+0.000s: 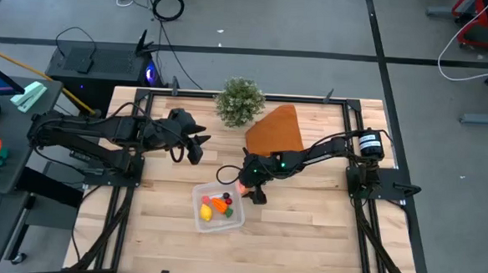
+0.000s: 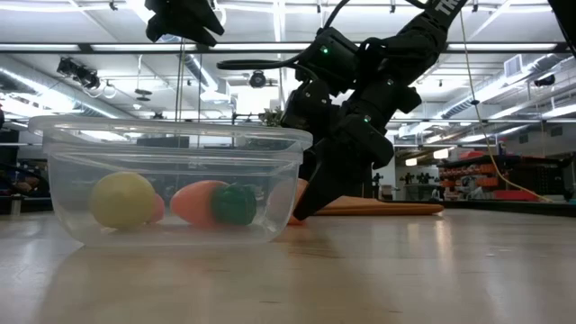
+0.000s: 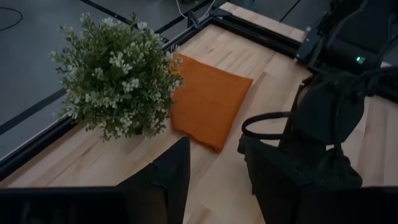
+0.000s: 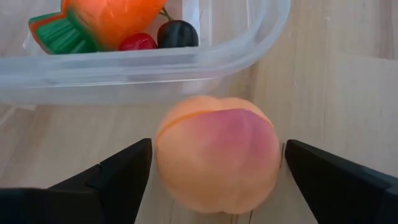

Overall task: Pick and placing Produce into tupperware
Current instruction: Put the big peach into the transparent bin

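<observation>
The clear square tupperware [image 1: 196, 211] sits near the table's middle, toward the near edge. It holds a yellow lemon [image 2: 123, 199], an orange carrot [image 4: 112, 18] with a green top, a red bit [image 4: 138, 42] and a dark bit [image 4: 177, 33]. A peach-pink ball [image 4: 216, 158] rests on the table just outside the tupperware's far-right corner [image 4: 249, 59]. My right gripper [image 4: 217, 149] is open, low over the table, one finger on each side of the ball with a thin gap at each. My left gripper [image 1: 195, 151] is open and empty, raised above the table's left part.
A bushy green plant [image 1: 240, 101] stands at the far edge. An orange-brown cloth [image 1: 276, 130] lies beside it, under my right arm. Bare wood lies to the near right and near left of the tupperware. Black frame rails [image 1: 352, 159] run along the table's sides.
</observation>
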You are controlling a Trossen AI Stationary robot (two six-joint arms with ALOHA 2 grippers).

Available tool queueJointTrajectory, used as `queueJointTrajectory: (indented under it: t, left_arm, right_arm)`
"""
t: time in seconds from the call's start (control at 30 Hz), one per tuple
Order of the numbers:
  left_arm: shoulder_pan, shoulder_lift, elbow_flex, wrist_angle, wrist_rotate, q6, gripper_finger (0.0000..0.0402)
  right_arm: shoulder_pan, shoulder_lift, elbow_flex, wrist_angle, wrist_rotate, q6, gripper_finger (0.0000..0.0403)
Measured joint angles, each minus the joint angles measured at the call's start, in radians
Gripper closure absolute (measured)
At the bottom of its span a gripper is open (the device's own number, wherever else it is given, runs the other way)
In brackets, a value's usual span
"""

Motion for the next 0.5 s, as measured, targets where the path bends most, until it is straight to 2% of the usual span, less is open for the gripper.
queueJointTrajectory:
  t: [0.5]
  left_arm:
    - [0.0,0.0,0.0,-0.007,0.0,0.002,0.0254]
  right_arm:
    - [0.0,-0.005,-0.001,-0.006,0.004,0.016,0.0163]
